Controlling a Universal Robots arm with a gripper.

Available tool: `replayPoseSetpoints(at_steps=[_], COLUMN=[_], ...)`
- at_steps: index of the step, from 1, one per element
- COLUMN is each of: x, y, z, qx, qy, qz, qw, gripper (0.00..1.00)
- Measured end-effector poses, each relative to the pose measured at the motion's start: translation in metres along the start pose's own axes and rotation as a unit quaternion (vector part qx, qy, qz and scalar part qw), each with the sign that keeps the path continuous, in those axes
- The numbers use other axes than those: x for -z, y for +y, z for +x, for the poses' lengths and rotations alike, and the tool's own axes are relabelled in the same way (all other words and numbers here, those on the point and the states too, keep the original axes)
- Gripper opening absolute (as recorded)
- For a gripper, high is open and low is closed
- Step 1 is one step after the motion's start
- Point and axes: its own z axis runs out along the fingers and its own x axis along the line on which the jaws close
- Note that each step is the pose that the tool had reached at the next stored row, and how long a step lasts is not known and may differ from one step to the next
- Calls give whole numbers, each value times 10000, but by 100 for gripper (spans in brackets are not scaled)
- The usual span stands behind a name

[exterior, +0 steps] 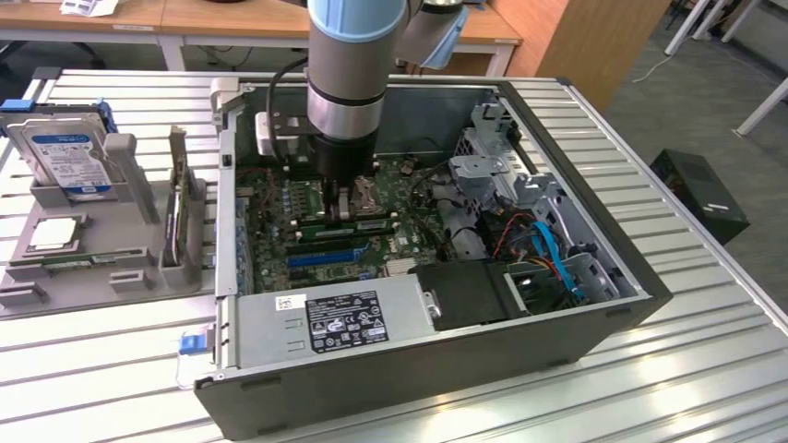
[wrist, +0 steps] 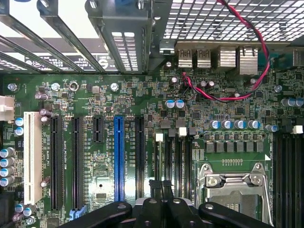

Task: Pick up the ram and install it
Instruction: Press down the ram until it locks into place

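- The gripper (wrist: 162,187) hangs inside the open computer case (exterior: 591,318), low over the motherboard (wrist: 142,95); in the wrist view its two black fingers (wrist: 153,186) stand pressed together with no gap between them, so it is clenched.
- Whether anything thin is pinched between the fingertips cannot be told; no green edge shows there in the wrist view.
- In the exterior view the gripper (exterior: 349,205) is just above a long green stick, the ram (exterior: 351,224), which lies along the memory slots on the motherboard; contact between the two cannot be made out.
- Next to the fingers in the wrist view are black memory slots with white end clips (wrist: 159,137) and the silver processor socket (wrist: 232,187).
- A blue expansion slot (wrist: 118,159) and a white slot (wrist: 32,159) lie further off, and a red and black wire pair (wrist: 213,95) loops near the rear ports.
- The arm (exterior: 347,74) hides part of the case's rear wall in the exterior view.
- Outside the case, at the exterior view's left, a grey parts holder (exterior: 136,194) carries a hard drive (exterior: 68,157).
- The power supply (exterior: 332,318) sits at the case's near edge.
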Motion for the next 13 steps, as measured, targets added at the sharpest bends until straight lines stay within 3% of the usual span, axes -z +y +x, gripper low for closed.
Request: replayPoseSetpoints(at_steps=[7, 13], x=[7, 159], y=[-1, 1], z=[-2, -7], qx=[0, 0], qy=[-5, 0], qz=[3, -1], qw=[10000, 10000], gripper=[11, 11])
